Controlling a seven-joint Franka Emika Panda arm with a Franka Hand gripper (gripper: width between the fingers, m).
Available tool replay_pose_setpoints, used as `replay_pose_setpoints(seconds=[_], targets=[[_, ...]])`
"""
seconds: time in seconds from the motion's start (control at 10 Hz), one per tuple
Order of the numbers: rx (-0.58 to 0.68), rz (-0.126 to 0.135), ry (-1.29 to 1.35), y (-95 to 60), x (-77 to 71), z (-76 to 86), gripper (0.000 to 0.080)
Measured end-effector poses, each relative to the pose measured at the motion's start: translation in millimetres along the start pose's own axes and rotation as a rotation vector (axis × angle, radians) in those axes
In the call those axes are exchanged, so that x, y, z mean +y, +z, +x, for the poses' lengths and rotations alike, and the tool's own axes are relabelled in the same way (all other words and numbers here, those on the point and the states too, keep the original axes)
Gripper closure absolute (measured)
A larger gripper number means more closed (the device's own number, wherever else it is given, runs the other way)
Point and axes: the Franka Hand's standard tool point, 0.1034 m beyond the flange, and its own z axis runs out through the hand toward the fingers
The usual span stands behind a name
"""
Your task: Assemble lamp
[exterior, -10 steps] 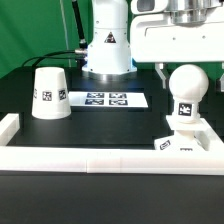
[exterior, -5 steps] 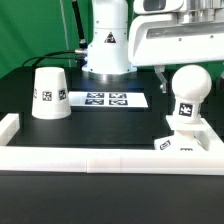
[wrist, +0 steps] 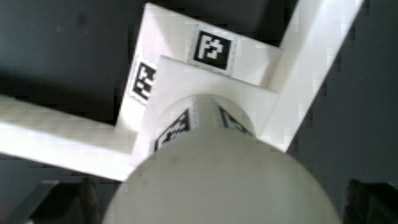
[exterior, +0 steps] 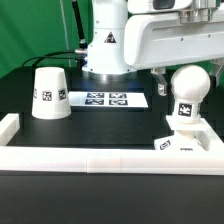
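White round-headed plastic bulb (exterior: 188,95) stands upright on its stem on the flat square white base (exterior: 198,141), at the exterior view's right, just behind the long white border rail (exterior: 100,160). Hand (exterior: 188,77) down over the bulb head, jaws spread wide. Dark fingers (exterior: 160,83) either side of the head; wrist view shows gaps, no contact. White tapered cup-like shade (exterior: 50,93) sits wide end down on the black tabletop (exterior: 110,125), far left, well apart. Thin flat white marker board (exterior: 105,100) lies between shade and bulb.
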Motion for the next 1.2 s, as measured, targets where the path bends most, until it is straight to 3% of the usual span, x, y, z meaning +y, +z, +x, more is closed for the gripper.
replay_pose_setpoints(seconds=[0.8,1.1,1.2], targets=[[-0.025,-0.042,-0.485,-5.3,4.8,8.2,0.0101],[-0.026,-0.042,-0.497,-5.1,2.0,8.8,0.0101],[-0.026,-0.042,-0.497,-5.1,2.3,8.8,0.02]])
